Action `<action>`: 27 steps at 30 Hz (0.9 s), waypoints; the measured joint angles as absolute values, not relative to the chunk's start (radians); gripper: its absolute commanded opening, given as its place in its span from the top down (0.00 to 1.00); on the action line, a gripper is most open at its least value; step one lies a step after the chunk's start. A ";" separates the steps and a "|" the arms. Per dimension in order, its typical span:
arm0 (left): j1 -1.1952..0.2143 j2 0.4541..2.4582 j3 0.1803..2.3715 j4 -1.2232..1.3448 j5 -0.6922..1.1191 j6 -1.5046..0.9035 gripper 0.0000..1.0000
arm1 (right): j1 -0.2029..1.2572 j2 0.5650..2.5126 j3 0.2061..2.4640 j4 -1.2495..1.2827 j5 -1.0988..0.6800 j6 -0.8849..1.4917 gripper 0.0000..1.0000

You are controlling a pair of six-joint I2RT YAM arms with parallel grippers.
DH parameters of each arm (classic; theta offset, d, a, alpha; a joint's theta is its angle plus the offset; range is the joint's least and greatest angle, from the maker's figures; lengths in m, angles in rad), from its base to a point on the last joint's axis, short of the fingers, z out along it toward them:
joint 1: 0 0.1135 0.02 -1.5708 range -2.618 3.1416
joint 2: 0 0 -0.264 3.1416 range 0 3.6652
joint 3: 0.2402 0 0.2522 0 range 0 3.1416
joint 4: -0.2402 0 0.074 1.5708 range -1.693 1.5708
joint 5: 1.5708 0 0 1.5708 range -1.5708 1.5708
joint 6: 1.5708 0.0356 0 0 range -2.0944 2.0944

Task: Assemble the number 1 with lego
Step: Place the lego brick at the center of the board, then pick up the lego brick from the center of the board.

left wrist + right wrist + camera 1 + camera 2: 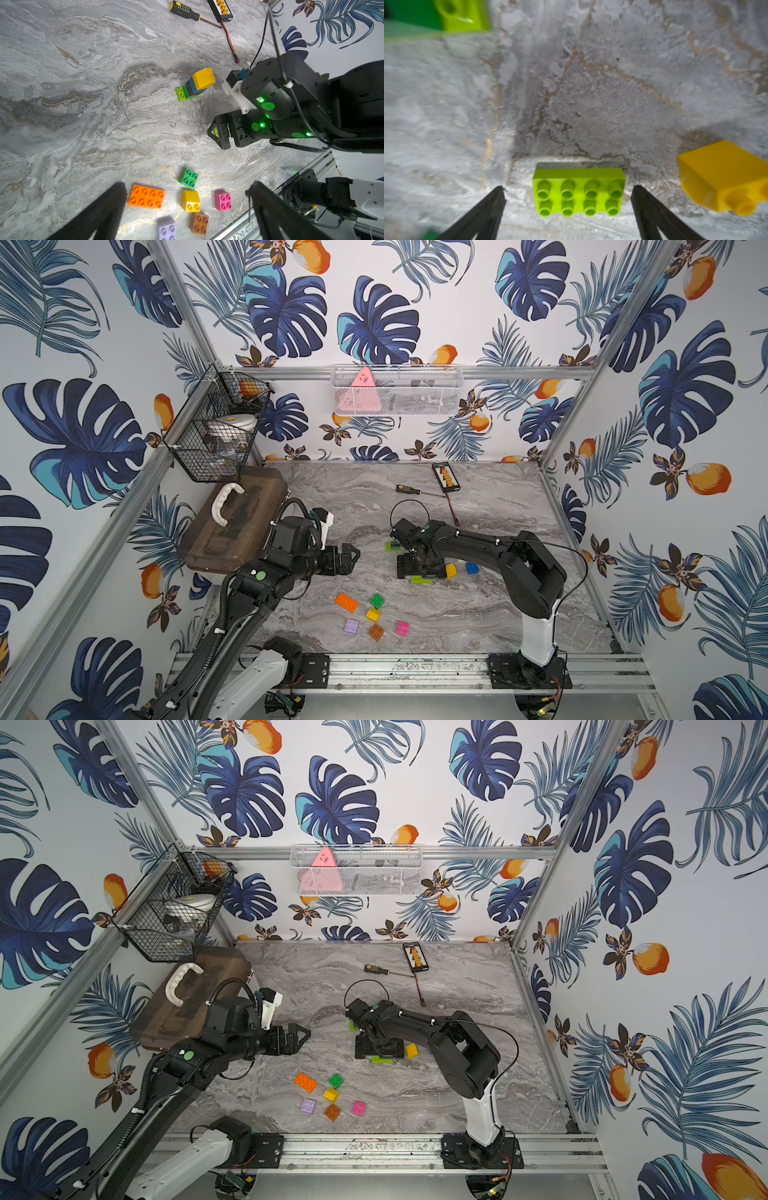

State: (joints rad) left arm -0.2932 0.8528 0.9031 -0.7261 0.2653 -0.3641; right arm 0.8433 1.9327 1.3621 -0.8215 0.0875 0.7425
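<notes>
down low with the right gripper (569,188), spread wide and straddling the lime brick (579,191) flat on the worktop (591,83), gripping nothing yet; parked higher with the left gripper (188,184), wide open too, empty, above the loose orange brick (147,197) and its neighbours; standing apart, the started stack (195,85) (yellow on top, lime at the base); could go wrong on the close: pinching off-centre and spinning the lime brick, or nudging the yellow brick (724,176) lying near; later, pressing down skewed and toppling that stack
</notes>
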 measured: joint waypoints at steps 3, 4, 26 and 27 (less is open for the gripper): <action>-0.293 0.851 0.903 -0.726 0.265 -0.364 0.01 | 0.828 1.858 1.374 -0.838 0.085 0.765 0.05; -0.293 0.850 0.903 -0.726 0.265 -0.364 0.01 | 0.813 1.824 1.369 -0.845 0.085 0.777 0.06; -0.293 0.859 0.903 -0.726 0.281 -0.364 0.01 | 0.422 1.519 1.029 -0.844 0.094 0.418 0.21; -0.293 0.859 0.903 -0.726 0.281 -0.364 0.01 | 0.418 1.528 1.025 -0.837 0.098 0.407 0.22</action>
State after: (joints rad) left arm -0.2932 0.8589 0.9031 -0.7261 0.2813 -0.3641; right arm 0.4175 1.5280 1.0248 -0.8371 0.0982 0.4068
